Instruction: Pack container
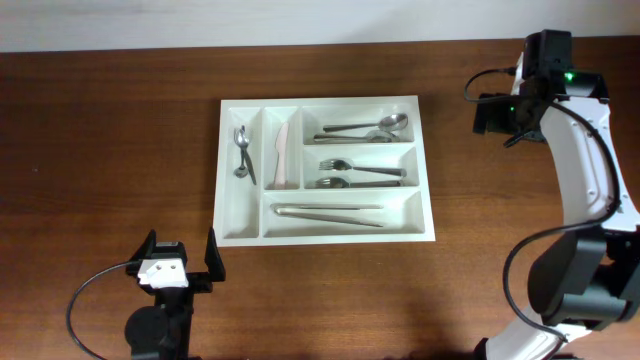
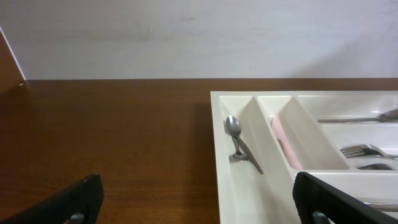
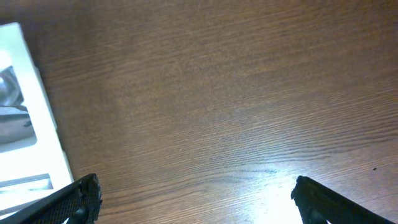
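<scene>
The white five-compartment container [image 1: 326, 237] lies mid-table. It holds a small spoon [image 1: 241, 150], a pink-handled knife [image 1: 282, 155], spoons [image 1: 368, 128], forks [image 1: 357, 174] and tongs [image 1: 328, 213]. My left gripper [image 1: 180, 258] is open and empty near the front edge, in front of the container's left corner. In the left wrist view the container [image 2: 219, 162] and the small spoon [image 2: 239, 145] lie ahead between the open fingers [image 2: 198, 202]. My right gripper [image 1: 497, 112] hovers right of the container, open and empty over bare wood [image 3: 196, 199]; the container's edge [image 3: 46, 118] shows at left.
The wooden table [image 1: 110, 140] ends at a pale wall at the back. The right arm's base [image 1: 575, 290] stands at the front right, with cables looping beside it.
</scene>
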Action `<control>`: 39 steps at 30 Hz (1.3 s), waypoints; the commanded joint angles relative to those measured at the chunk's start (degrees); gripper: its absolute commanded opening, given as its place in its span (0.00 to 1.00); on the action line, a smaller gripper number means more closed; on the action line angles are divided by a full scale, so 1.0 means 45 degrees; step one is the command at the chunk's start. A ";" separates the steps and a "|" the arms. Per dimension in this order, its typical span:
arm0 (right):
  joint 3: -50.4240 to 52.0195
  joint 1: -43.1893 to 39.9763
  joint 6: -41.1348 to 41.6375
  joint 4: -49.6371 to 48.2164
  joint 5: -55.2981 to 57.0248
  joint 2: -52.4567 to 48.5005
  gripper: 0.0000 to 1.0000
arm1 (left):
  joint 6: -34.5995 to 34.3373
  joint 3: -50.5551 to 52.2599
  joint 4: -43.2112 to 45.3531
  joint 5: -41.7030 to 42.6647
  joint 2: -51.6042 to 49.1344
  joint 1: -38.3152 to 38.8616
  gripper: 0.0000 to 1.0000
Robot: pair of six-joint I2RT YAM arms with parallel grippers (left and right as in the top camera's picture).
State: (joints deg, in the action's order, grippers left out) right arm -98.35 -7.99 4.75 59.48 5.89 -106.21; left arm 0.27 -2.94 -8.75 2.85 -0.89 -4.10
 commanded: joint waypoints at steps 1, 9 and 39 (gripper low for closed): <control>-0.0121 0.0316 0.0146 -0.0024 -0.0019 0.1841 0.99 | 0.0238 0.0126 0.0073 0.0180 0.0131 0.0044 0.99; 0.0272 0.2331 0.0146 -0.0019 -0.0024 0.5785 0.99 | 0.0238 0.0126 0.0073 0.0180 0.0131 0.0044 0.99; 1.8651 0.4245 -0.0272 -1.3614 0.0831 2.1396 0.99 | 0.0238 0.0126 0.0073 0.0180 0.0131 0.0044 0.99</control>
State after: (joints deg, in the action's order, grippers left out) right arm -17.23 10.66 3.03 -0.93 9.56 -12.75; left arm 0.45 -2.83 -8.71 2.87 -0.84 -4.10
